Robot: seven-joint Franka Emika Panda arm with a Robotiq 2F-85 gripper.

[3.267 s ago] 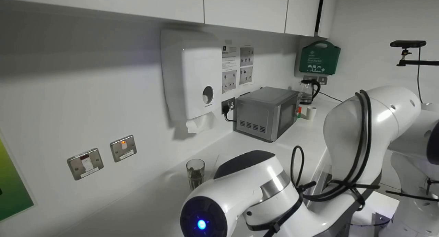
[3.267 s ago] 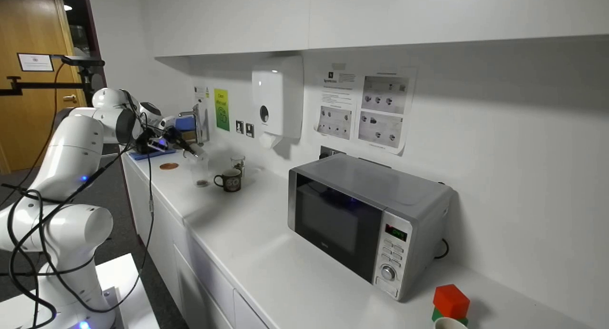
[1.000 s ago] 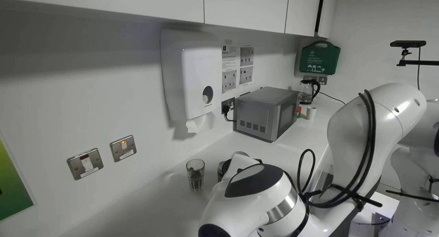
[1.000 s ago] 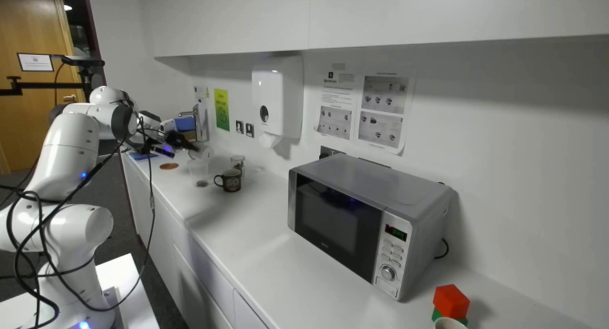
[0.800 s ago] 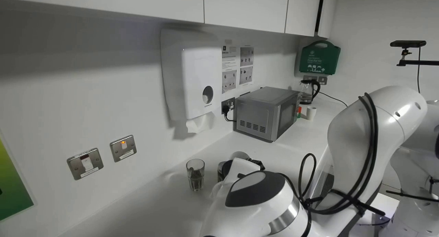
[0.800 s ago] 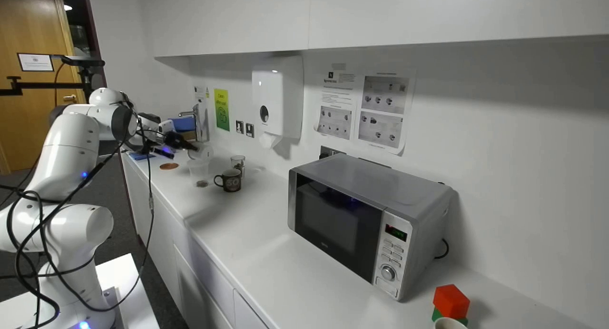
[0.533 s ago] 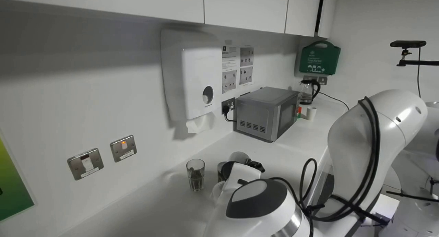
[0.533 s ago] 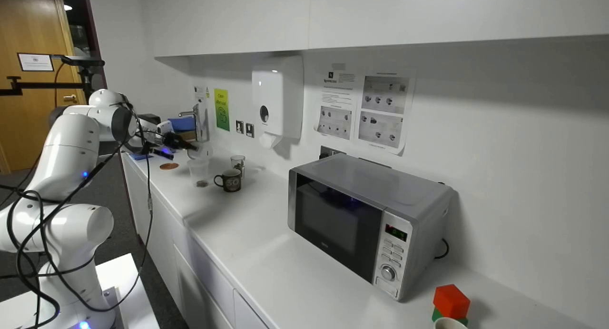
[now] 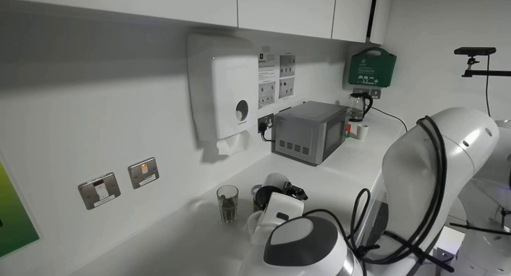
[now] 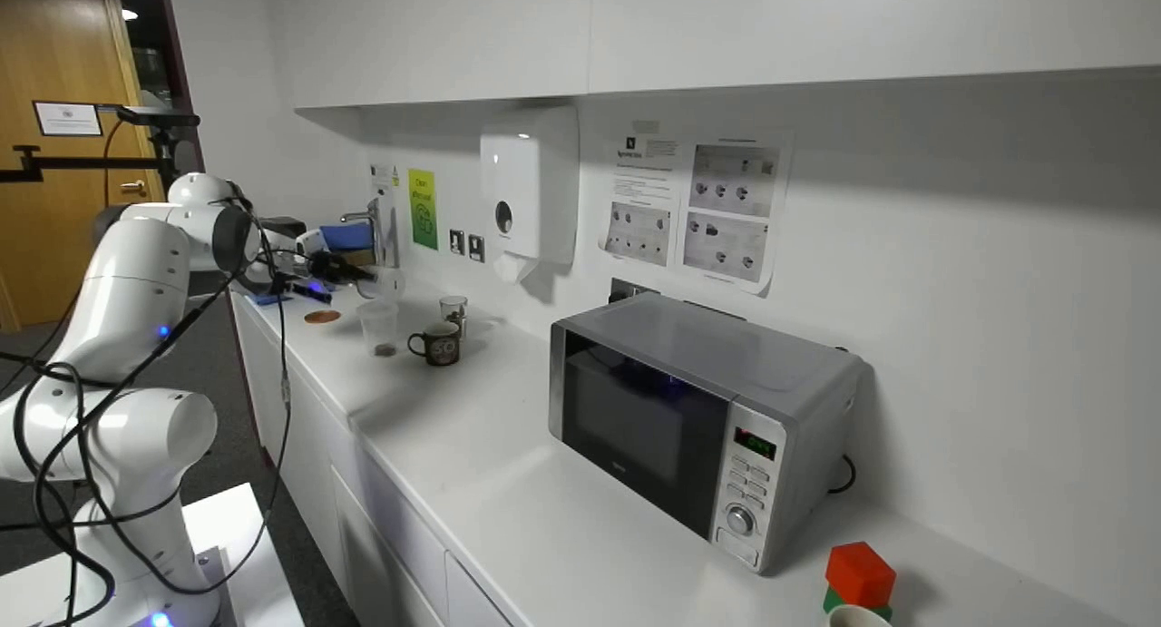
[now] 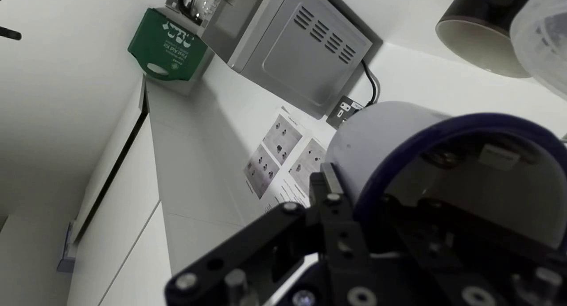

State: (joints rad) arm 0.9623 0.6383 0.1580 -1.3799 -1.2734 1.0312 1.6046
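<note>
We find the gripper (image 11: 356, 193) grasping a pale mug (image 11: 465, 177), pinching the wall at its rim. In the wrist view the mug's outside looks smooth and greyish white, its rim a thick deep blue, its glossy inside mostly in shadow. In an exterior view we see it held tilted above the counter (image 10: 490, 445), near a clear plastic cup (image 10: 377, 324) and a dark mug (image 10: 442, 344).

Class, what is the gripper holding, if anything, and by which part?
A blue-rimmed mug; the gripper pinches its wall at the rim, one finger outside, the other apparently inside.
</note>
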